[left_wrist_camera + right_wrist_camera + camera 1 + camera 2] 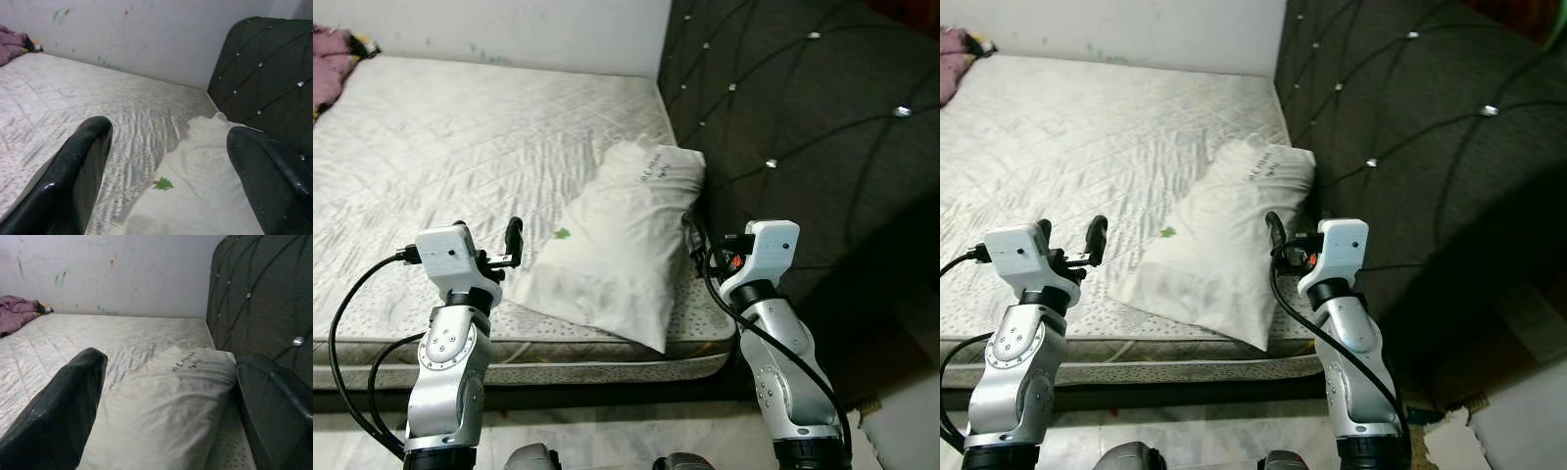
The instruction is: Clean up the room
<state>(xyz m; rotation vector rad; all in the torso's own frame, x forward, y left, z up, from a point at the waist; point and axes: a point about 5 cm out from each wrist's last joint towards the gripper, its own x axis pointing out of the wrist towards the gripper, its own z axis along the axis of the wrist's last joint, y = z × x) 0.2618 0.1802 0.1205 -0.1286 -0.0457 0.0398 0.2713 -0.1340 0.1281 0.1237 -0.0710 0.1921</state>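
white pillow (pixel 617 250) lying on bare quilted mattress (pixel 460 147), near the head end, top end touching the dark tufted headboard (pixel 803 117), lower corner overhanging the mattress's front edge. small green mark and dark lettering visible on the pillow cover. left gripper (pixel 489 247) raised over the front part of the mattress, just beside the pillow's left edge, fingers spread wide with nothing between them; in the left wrist view, left fingers (pixel 73 171) framing the pillow's near left edge and open mattress. right gripper (pixel 697 243) raised at the pillow's right edge, between pillow and headboard, fingers likewise spread wide and holding nothing; in the right wrist view, right fingers (pixel 58 401) standing either side of the pillow's length. broad open mattress surface to the left of the pillow, running to the pale wall (pixel 509 29). crumpled purple cloth (pixel 333 64) at the far left corner of the mattress, well apart from both grippers. narrow room on the right side, headboard close beside the right arm. mattress front edge running just ahead of both arms, light floor (pixel 607 441) below.
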